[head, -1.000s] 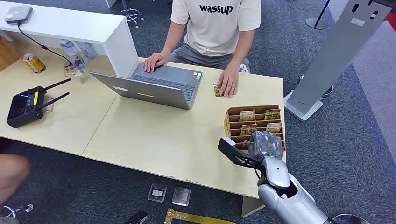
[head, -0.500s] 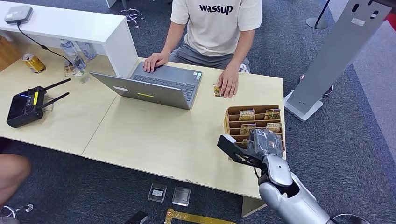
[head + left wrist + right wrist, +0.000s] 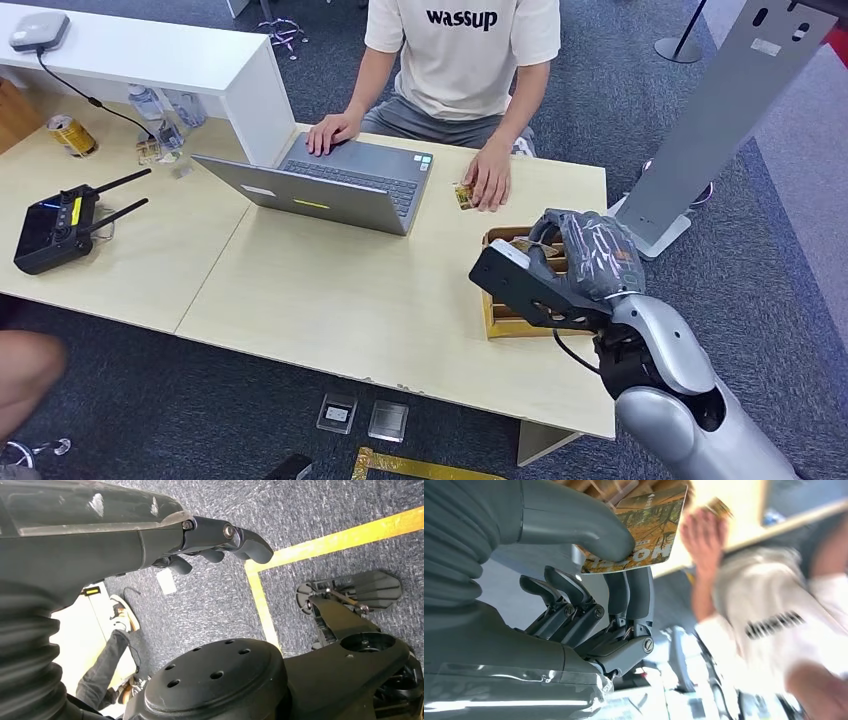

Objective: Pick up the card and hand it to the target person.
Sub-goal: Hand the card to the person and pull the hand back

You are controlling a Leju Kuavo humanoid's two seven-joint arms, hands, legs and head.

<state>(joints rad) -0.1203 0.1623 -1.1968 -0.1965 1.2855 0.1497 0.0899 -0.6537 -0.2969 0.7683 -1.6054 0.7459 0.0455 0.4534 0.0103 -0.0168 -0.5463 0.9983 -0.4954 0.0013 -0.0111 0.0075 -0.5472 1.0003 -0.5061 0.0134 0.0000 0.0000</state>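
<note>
The pick-up looks done. The right hand holds the card pinched between its thick thumb and its darker fingers, and in the head view the hand is raised above the wooden card holder at the near right corner of the table. What remains, as far as one can judge, is the hand-over: the card has to travel across the table to the person sitting on the far side in a pale T-shirt. That person has one hand on the laptop and the other hand flat on the table, next to another small card lying there. Neither of the person's hands is held out to receive anything yet, so the reach and the release are both still to come.

The card is a thin, stiff rectangle printed with an orange and brown forest-like picture and pale lettering along one edge. The right wrist view shows it clearly, with the thumb pressing one face and the fingers backing the other; about half the card sticks out free beyond the grip. In the head view the card itself is mostly hidden behind the hand.

The left hand hangs low over the carpet, its fingers curled in with nothing in them.
</note>
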